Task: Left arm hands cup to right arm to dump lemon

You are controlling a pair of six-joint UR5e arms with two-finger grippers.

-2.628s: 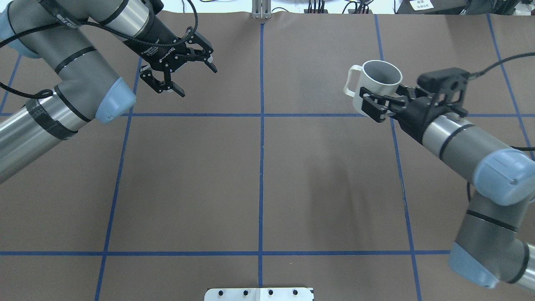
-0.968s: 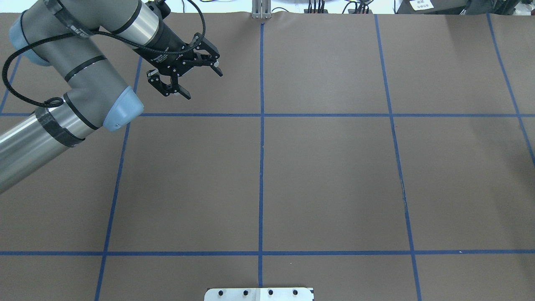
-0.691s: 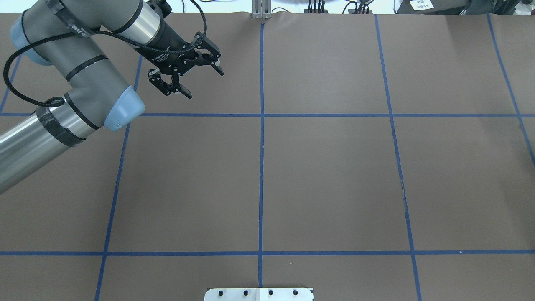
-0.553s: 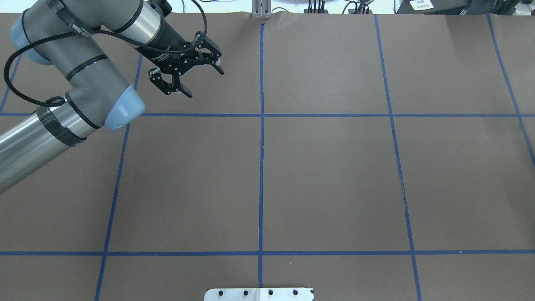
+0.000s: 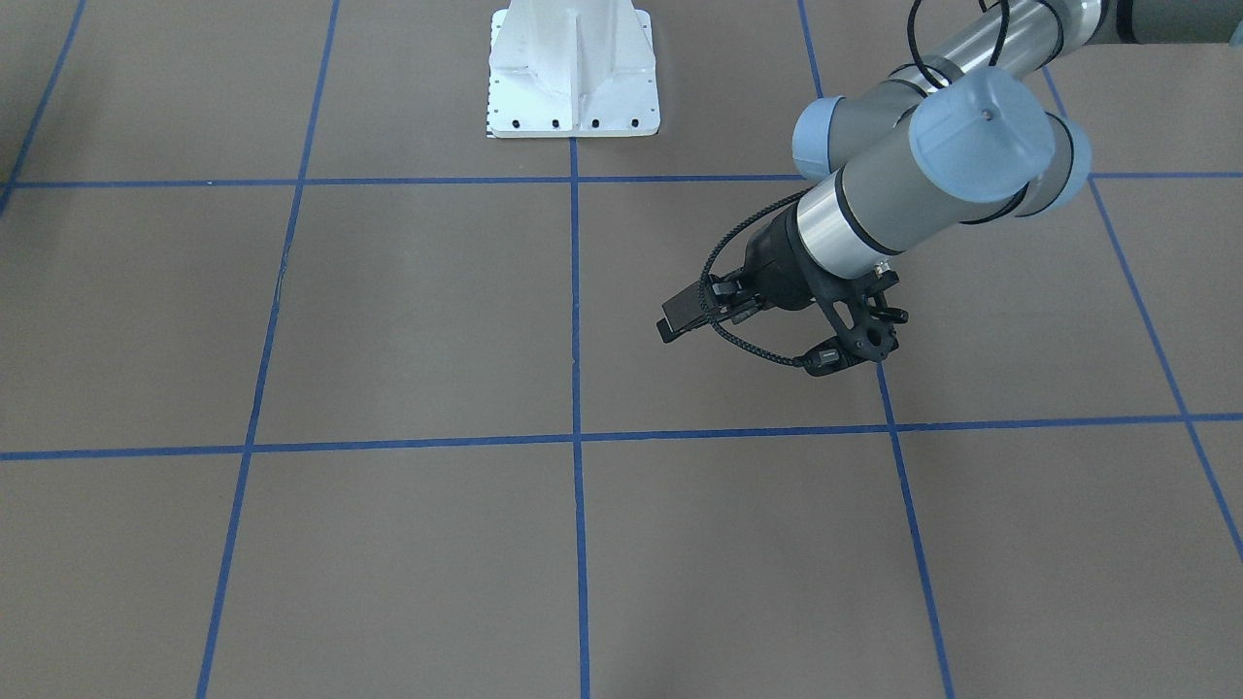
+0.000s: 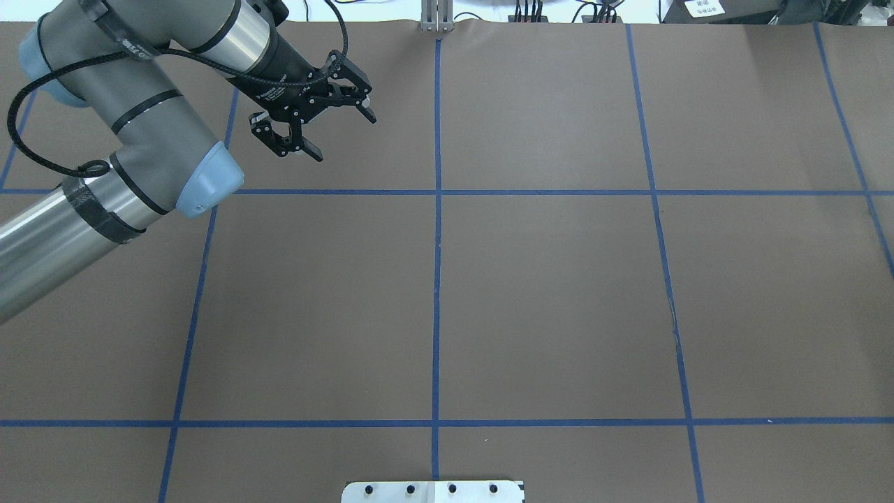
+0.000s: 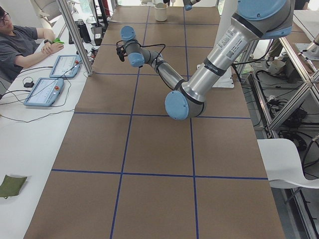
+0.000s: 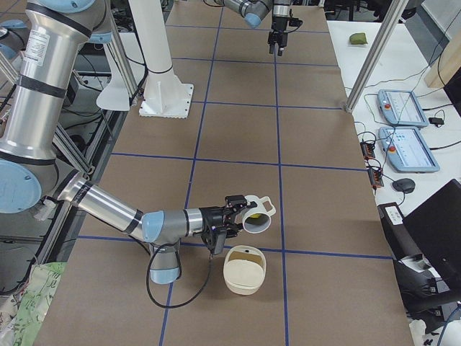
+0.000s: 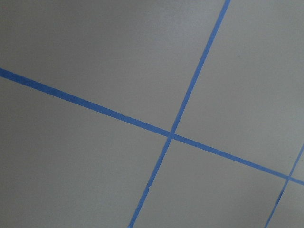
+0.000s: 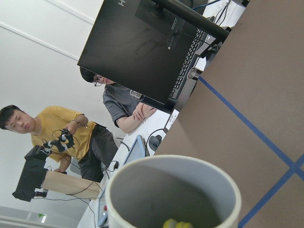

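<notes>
The cup [image 8: 261, 220] hangs tilted on its side at the tip of my right gripper [image 8: 240, 214], just above a cream bowl [image 8: 245, 271] near the table's right end. From this side view I cannot tell how the jaws stand. In the right wrist view the cup [image 10: 156, 175] fills the bottom edge, and the yellow-green lemon [image 10: 176, 223] lies inside at its lower rim. My left gripper [image 6: 343, 137] hovers open and empty over the far left square, also seen as the left gripper [image 5: 676, 323] in the front view.
The white robot base [image 5: 573, 68] stands at the table's middle near edge. A seated person [image 7: 20, 42] and tablets [image 7: 44, 92] are on the side desk beyond the table. Two people [image 10: 61, 137] and a monitor [image 10: 142, 42] sit past the far edge.
The right arm with the cup, at the right of the overhead view 2.6 s ago, has left that view. The left gripper has crept slightly right, still open.
</notes>
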